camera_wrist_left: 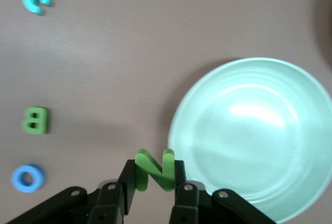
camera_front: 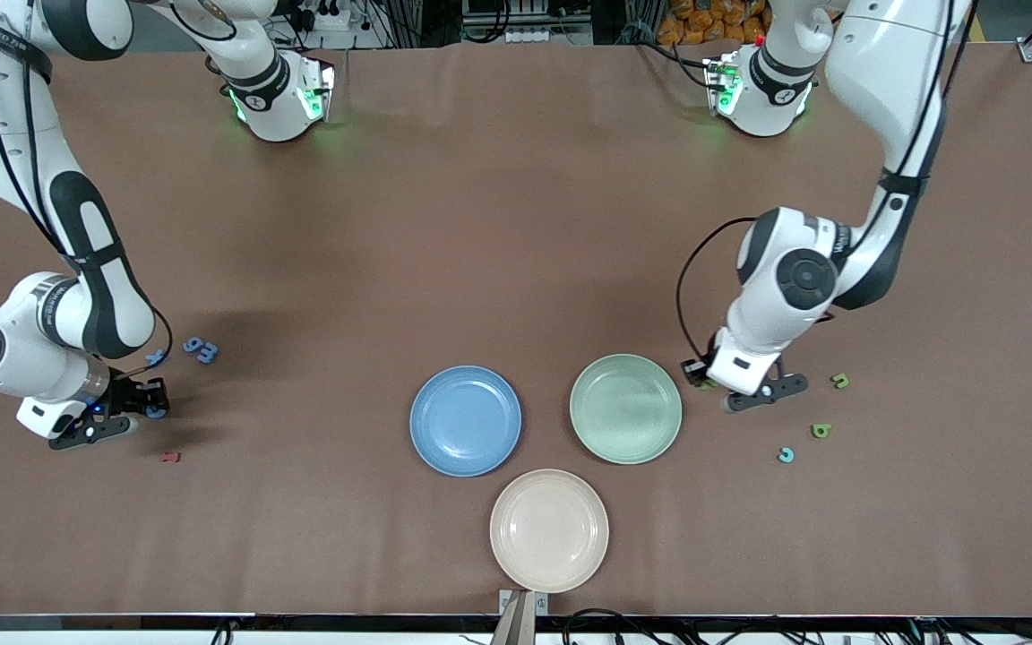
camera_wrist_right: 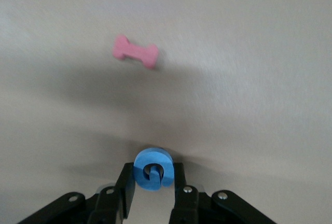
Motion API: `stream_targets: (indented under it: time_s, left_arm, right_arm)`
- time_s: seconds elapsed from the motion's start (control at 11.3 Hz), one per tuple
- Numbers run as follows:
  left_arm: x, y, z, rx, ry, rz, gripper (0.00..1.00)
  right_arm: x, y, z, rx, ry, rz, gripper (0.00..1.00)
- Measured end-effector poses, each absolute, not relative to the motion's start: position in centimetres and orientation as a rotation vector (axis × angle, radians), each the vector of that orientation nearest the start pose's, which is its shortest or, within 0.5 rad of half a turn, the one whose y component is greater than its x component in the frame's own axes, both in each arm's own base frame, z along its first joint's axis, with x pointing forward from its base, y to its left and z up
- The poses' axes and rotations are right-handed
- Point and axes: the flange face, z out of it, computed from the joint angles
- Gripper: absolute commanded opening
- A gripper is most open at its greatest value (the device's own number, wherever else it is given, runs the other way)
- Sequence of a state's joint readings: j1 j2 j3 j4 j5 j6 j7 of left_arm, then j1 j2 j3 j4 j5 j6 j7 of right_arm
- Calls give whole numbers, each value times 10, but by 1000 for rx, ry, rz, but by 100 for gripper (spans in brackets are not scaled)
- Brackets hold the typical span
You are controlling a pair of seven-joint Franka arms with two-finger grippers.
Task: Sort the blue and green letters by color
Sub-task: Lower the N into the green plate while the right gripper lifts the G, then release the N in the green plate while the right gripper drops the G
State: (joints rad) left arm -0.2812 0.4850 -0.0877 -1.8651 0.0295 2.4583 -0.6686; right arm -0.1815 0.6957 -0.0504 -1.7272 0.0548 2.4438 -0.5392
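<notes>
My left gripper (camera_front: 711, 385) (camera_wrist_left: 154, 180) is shut on a green letter N (camera_wrist_left: 154, 169), just beside the green plate (camera_front: 625, 408) (camera_wrist_left: 251, 136). My right gripper (camera_front: 153, 408) (camera_wrist_right: 153, 180) is shut on a round blue letter (camera_wrist_right: 153, 169) (camera_front: 156, 412), low at the right arm's end of the table. More blue letters (camera_front: 200, 349) lie close by there. Toward the left arm's end lie two green letters (camera_front: 839, 381) (camera_front: 821, 431) and a teal one (camera_front: 786, 455). In the left wrist view I see a green B (camera_wrist_left: 35, 120), a blue O (camera_wrist_left: 27, 177) and a teal C (camera_wrist_left: 36, 1).
A blue plate (camera_front: 465, 419) sits beside the green one, and a beige plate (camera_front: 549, 528) lies nearer the front camera than both. A dark red letter (camera_front: 171, 457) (camera_wrist_right: 136, 52) rests near my right gripper.
</notes>
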Motion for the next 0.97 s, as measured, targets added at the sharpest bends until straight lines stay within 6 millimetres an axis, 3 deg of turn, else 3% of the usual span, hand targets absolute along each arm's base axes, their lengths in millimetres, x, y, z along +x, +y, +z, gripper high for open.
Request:
stream_targets:
  time_s: [0.18, 0.35, 0.53, 0.71, 0.97]
  left_arm:
    - [612, -270, 261, -3187, -511, -148, 5]
    - [615, -299, 248, -3191, -549, -142, 99]
    - [615, -312, 238, -3192, -534, -136, 100]
    - [617, -312, 239, -3172, -470, -176, 100]
    - [630, -282, 247, -3135, -377, -196, 100]
  right_arm:
    - [664, -138, 200, -3099, -463, -51, 0]
    - [678, -115, 218, -3073, -421, -46, 0]
    - [691, -72, 231, -3045, -298, -68, 0]
    - [697, -25, 236, -3027, -171, -70, 0]
    - [699, 46, 241, -3020, 52, -56, 0]
